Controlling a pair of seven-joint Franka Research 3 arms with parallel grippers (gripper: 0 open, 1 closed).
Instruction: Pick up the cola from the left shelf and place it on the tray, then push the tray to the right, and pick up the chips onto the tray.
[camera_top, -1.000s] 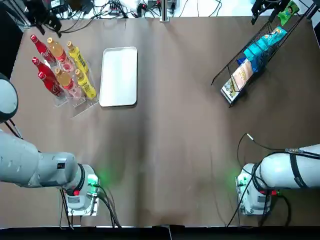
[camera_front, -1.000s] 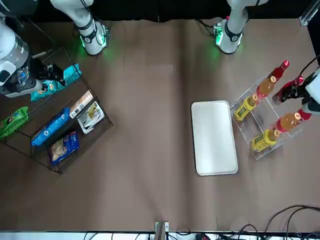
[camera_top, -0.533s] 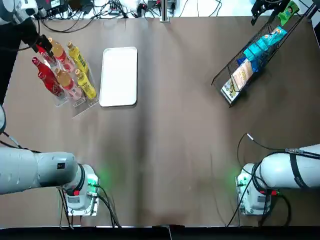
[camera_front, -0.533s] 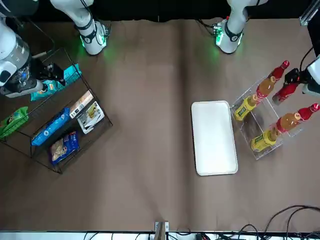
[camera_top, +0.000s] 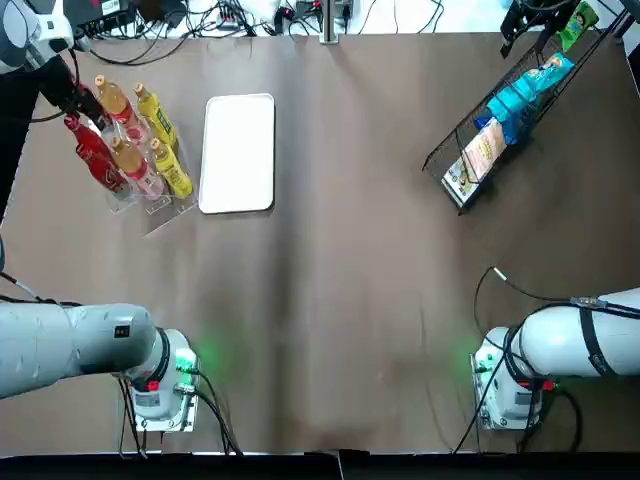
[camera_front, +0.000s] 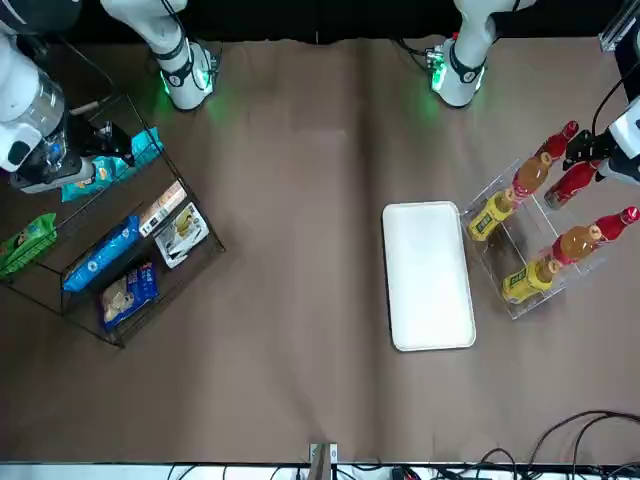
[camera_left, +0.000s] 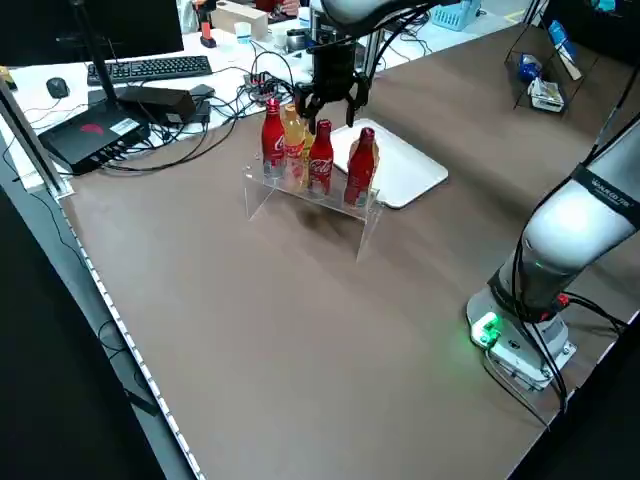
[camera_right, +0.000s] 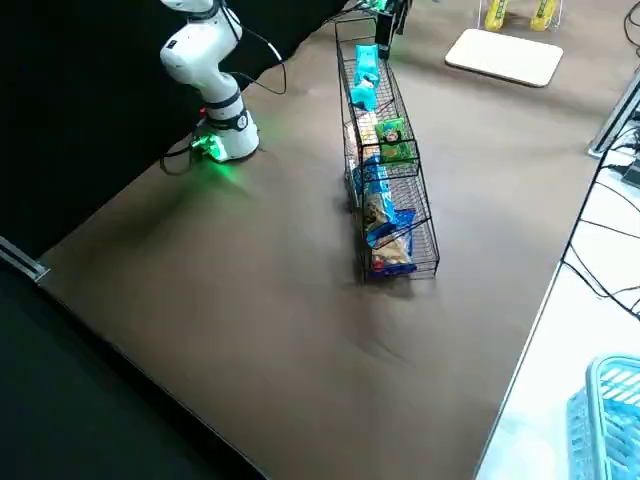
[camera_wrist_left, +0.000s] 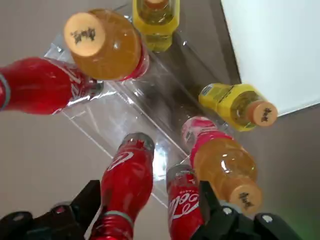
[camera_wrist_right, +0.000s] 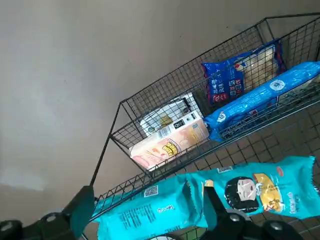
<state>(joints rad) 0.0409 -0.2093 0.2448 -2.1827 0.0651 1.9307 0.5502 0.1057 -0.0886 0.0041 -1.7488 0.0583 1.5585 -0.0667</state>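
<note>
Three red cola bottles stand in a clear rack (camera_top: 150, 205) at the far left beside orange and yellow drinks. My left gripper (camera_top: 66, 95) hovers open over the cola row (camera_left: 320, 155). In the left wrist view its fingers (camera_wrist_left: 91, 199) stand on either side of two cola bottles (camera_wrist_left: 127, 182) below, touching neither. A white tray (camera_top: 238, 152) lies bare just right of the rack. Chips packets (camera_top: 520, 95) fill the wire shelf (camera_top: 450, 165) at the far right. My right gripper (camera_wrist_right: 147, 212) hangs open above a cyan packet (camera_wrist_right: 250, 192) there.
Cables, a keyboard and boxes lie beyond the table's far-left edge (camera_left: 130, 95). The wire shelf also holds blue packets (camera_front: 100, 258) and small boxes (camera_front: 175, 225). Both arm bases (camera_top: 160, 385) sit at the near edge.
My left gripper has come in from the far edge and now sits over the cola row. The right arm has stayed in place.
</note>
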